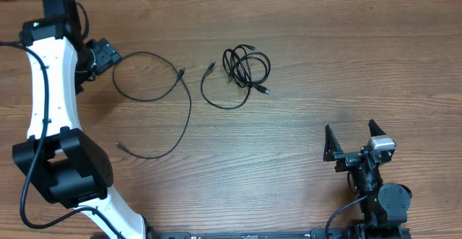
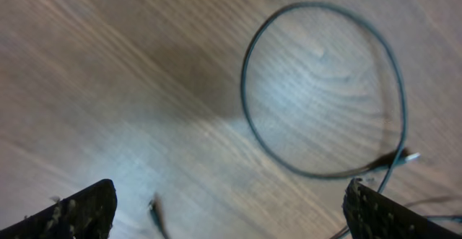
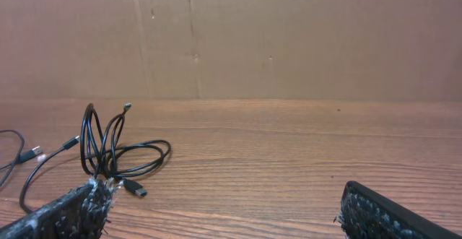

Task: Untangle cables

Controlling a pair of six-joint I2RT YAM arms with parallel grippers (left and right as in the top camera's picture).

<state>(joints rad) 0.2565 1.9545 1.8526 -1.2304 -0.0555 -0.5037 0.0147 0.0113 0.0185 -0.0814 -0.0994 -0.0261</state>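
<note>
One long black cable (image 1: 184, 116) lies spread out on the table left of centre, with one loop (image 2: 325, 87) and a plug (image 2: 401, 157) below my left wrist camera. A coiled bundle of cables (image 1: 245, 67) sits at the table's middle back, with a loose loop trailing toward the front left. My left gripper (image 1: 112, 57) hovers at the far left end of the spread cable, open, with nothing between its fingers (image 2: 79, 210). My right gripper (image 1: 354, 134) stands open near the front right, well away from the bundle (image 3: 115, 156).
The wooden table (image 1: 303, 37) carries only the cables. A brown cardboard wall (image 3: 289, 37) closes off the far side. My left arm's white body (image 1: 50, 73) runs along the left edge.
</note>
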